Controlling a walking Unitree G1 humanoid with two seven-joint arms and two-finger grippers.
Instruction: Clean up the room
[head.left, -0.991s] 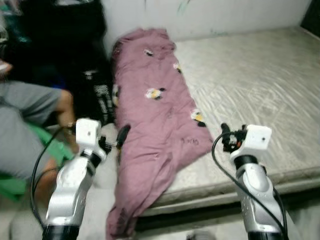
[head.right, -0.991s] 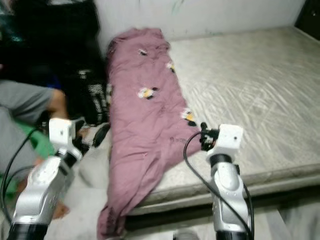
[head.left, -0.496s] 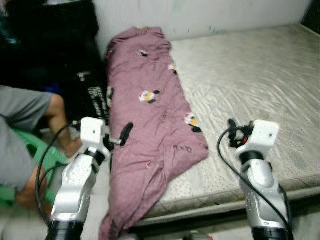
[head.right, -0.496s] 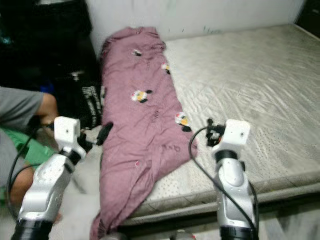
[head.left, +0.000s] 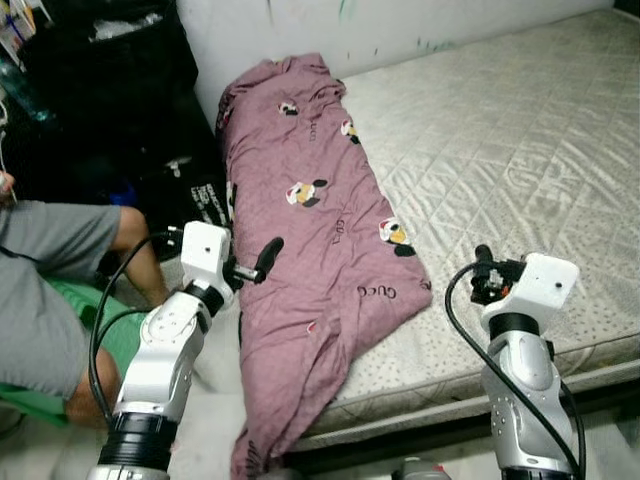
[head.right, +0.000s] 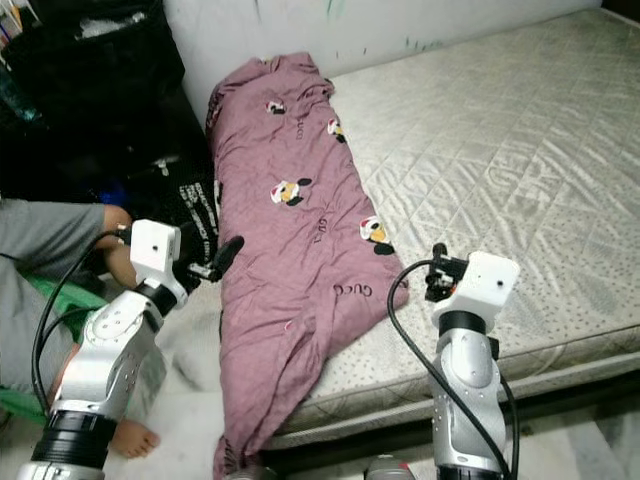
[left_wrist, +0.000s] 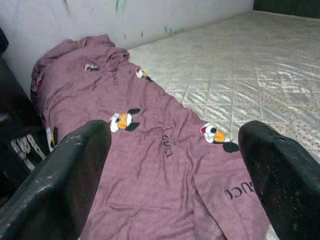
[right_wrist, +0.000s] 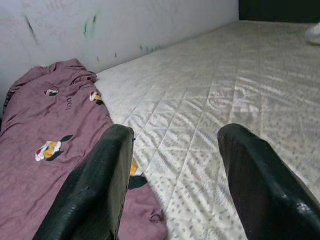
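Note:
A mauve blanket (head.left: 320, 230) with small cartoon prints lies along the left side of a bare quilted mattress (head.left: 500, 150); its lower end hangs over the front edge toward the floor. My left gripper (head.left: 268, 252) is open, held above the blanket's left edge and touching nothing. In the left wrist view its fingers (left_wrist: 65, 180) frame the blanket (left_wrist: 145, 150). My right gripper (head.left: 482, 272) is open over the mattress's front edge, to the right of the blanket's corner. The right wrist view looks past its fingers (right_wrist: 95, 190) at mattress (right_wrist: 210, 100) and blanket (right_wrist: 55, 130).
A person in grey shorts (head.left: 55, 270) sits on a green stool (head.left: 115, 325) at the left, close to my left arm. Dark bags and clutter (head.left: 130, 120) fill the gap between the person and the bed. A white wall (head.left: 350, 25) runs behind the mattress.
The camera has shifted and the picture has sharpened. My left gripper has come a little further over the blanket's edge; the right gripper holds near the mattress's front edge.

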